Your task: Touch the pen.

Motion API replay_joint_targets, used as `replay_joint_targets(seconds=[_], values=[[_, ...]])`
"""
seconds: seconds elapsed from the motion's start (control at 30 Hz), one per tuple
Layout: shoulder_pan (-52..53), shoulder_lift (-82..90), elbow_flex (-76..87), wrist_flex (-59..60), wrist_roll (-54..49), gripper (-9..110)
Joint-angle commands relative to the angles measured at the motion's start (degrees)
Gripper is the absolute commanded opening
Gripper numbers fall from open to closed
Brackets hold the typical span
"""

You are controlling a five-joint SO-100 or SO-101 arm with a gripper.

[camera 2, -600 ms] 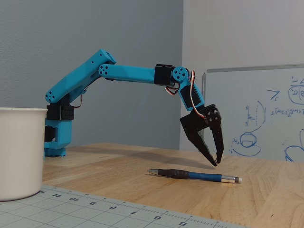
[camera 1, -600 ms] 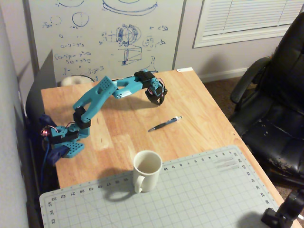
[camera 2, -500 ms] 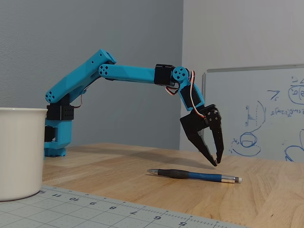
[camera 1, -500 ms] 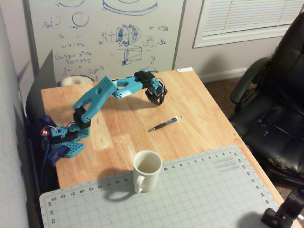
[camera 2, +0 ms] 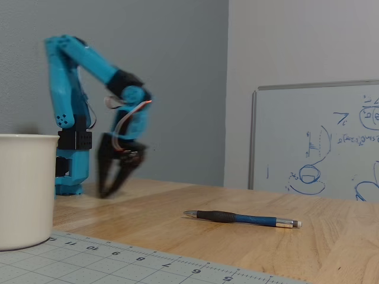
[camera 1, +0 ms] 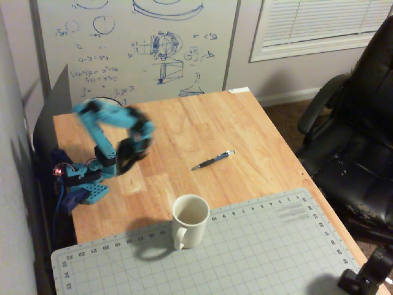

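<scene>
Although the task asks only for a touch, nothing in the pictures shows that the touch is made yet. Nearest to the camera in the high fixed view lies the grey cutting mat [camera 1: 245, 246], and a white mug [camera 1: 189, 220] stands on its far edge. Beyond the mug, the pen [camera 1: 214, 160] lies flat on the bare wood of the desk [camera 1: 202, 123], at about 1 o'clock from the mug, with its silvery end toward 2 o'clock. In the low fixed view the pen [camera 2: 243, 218] also lies alone, with nothing touching it. Further back, at about 9 o'clock from the pen, the blue arm [camera 1: 101, 132] is folded near its base. Its fingers [camera 2: 114, 177] point down close to the desk, a little apart, and they hold nothing. They are well apart from the pen. I judge that the whole reach toward the pen is left to do.
</scene>
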Motion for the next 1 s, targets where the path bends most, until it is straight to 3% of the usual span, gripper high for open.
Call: replay_joint_targets(seconds=[0.0, 0.97], values=[[0.4, 67.1, 19.9, -0.3, 0.4, 1], [0.3, 71.3, 19.9, -0.4, -0.4, 1]])
